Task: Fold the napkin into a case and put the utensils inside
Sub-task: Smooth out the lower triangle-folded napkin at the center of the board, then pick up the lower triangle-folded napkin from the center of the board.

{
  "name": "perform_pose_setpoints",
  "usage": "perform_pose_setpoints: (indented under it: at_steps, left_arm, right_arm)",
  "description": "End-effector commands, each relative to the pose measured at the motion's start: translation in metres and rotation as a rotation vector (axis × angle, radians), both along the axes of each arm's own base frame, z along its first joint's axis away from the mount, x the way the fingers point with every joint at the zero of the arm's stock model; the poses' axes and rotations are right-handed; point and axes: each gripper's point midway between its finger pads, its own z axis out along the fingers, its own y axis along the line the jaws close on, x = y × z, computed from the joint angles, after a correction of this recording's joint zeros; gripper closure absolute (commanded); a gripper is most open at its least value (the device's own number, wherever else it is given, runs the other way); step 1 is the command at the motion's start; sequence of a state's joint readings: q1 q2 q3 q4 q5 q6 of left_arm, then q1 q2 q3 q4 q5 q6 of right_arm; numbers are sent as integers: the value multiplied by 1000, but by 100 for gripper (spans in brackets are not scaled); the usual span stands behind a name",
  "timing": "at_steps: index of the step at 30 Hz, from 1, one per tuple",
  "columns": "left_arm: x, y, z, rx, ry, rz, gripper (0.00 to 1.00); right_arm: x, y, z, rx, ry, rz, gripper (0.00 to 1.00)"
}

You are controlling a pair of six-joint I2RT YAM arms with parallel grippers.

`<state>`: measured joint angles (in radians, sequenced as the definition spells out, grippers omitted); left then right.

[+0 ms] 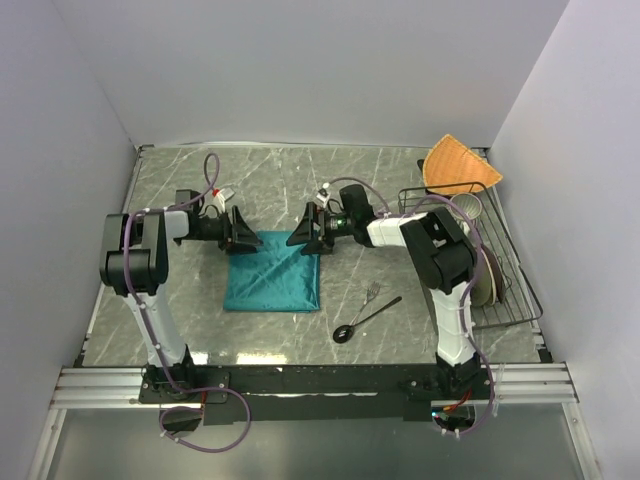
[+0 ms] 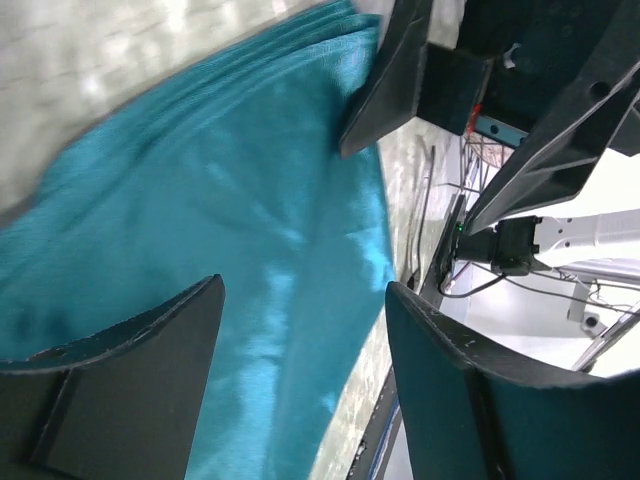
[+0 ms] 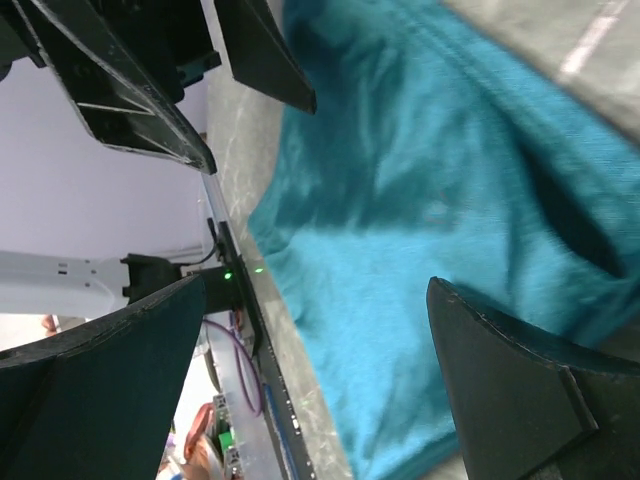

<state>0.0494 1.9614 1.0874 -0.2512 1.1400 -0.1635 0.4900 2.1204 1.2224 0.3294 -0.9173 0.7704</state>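
The teal napkin [image 1: 270, 273] lies flat on the marble table as a folded rectangle. My left gripper [image 1: 247, 232] hovers open at its far left corner, my right gripper [image 1: 303, 232] open at its far right corner, the two facing each other. In the left wrist view the napkin [image 2: 200, 200] spreads beneath the open left gripper [image 2: 303, 287], with nothing gripped. The right wrist view shows the napkin [image 3: 420, 200] below the wide-open right gripper [image 3: 316, 283]. The silver fork [image 1: 373, 293] and the dark spoon [image 1: 360, 322] lie on the table right of the napkin.
A wire rack [image 1: 520, 300] holding plates and a cup [image 1: 468, 205] stands along the right side behind the right arm. An orange woven cloth [image 1: 458, 165] lies at the back right. White walls close in on three sides.
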Motion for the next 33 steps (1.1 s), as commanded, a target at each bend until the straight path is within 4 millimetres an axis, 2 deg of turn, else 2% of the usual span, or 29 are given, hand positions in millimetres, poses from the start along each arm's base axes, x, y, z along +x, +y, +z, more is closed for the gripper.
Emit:
perform_pose_setpoints:
  at_steps: [1, 10, 15, 20, 25, 30, 33]
  left_arm:
    - [11, 9, -11, -12, 16, 15, 30]
    - [5, 27, -42, 53, 95, 59, 32]
    - [3, 37, -47, 74, 104, 73, 33]
    - [4, 39, -46, 70, 101, 76, 33]
    - [5, 40, -45, 81, 94, 74, 32]
    - [4, 40, -43, 86, 88, 64, 32]
    - [4, 33, -21, 24, 36, 21, 28]
  right_arm:
    - [12, -11, -16, -12, 2, -44, 0]
    - [9, -28, -50, -90, 78, -82, 0]
    - [5, -44, -57, -116, 105, -100, 0]
    - [4, -57, -54, -124, 110, -95, 0]
    - [3, -61, -50, -127, 97, -85, 0]
    - [3, -63, -33, -124, 70, -83, 0]
    - [8, -70, -22, -111, 81, -110, 0]
